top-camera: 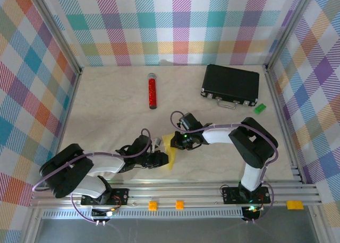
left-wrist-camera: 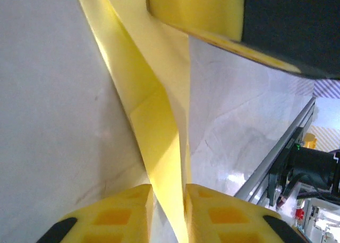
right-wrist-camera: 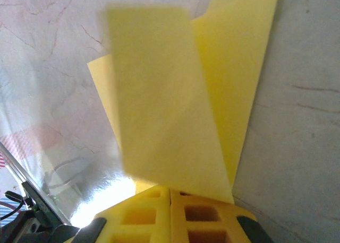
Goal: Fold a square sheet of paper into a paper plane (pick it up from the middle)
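The paper plane (top-camera: 171, 154), a narrow creased fold of bright yellow paper, hangs between my two grippers near the table's front middle. My right gripper (top-camera: 174, 142) is shut on its upper end. In the right wrist view the pads (right-wrist-camera: 170, 189) meet, and the paper (right-wrist-camera: 159, 105) fans out from them. My left gripper (top-camera: 162, 158) is at the lower end. In the left wrist view the strip (left-wrist-camera: 159, 121) runs edge-on between the jaws (left-wrist-camera: 169, 192), which stand slightly apart. A sliver of table shows beside the paper.
A red cylinder (top-camera: 152, 92) lies at the back centre. A black case (top-camera: 230, 84) sits at the back right, with a small green block (top-camera: 260, 109) beside it. The metal rail (top-camera: 212, 190) runs along the front edge. Checked walls enclose the table.
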Controlling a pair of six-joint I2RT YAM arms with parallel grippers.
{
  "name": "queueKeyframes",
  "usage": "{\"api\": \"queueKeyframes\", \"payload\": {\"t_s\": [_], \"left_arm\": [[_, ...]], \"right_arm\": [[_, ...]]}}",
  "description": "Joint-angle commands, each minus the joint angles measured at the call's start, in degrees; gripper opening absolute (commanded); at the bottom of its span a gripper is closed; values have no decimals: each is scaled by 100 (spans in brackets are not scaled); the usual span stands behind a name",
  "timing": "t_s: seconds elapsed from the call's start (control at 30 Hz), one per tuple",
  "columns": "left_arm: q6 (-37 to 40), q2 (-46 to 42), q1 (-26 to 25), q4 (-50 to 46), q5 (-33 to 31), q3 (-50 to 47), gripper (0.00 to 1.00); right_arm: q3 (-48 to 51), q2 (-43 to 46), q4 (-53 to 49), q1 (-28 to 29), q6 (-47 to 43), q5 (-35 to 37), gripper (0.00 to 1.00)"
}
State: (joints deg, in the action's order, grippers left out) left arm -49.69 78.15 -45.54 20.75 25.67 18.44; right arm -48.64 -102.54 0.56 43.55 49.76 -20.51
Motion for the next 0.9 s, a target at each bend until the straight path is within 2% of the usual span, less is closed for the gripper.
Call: {"api": "queueKeyframes", "payload": {"t_s": [0.0, 0.17, 0.37, 0.53, 0.87], "left_arm": [[50, -400, 38, -676, 169, 22, 26], [-183, -736, 44, -664, 146, 98, 33], [-342, -275, 39, -493, 287, 301, 36], [-638, 68, 43, 159, 411, 299, 29], [-682, 115, 43, 184, 225, 359, 22]], "right_arm": [[139, -108, -889, 44, -134, 398, 6], [150, -117, -882, 87, -96, 416, 5], [262, -88, -702, 114, 20, 390, 6], [302, -55, -697, 127, 26, 375, 5], [305, -120, -673, 145, 26, 346, 5]]}}
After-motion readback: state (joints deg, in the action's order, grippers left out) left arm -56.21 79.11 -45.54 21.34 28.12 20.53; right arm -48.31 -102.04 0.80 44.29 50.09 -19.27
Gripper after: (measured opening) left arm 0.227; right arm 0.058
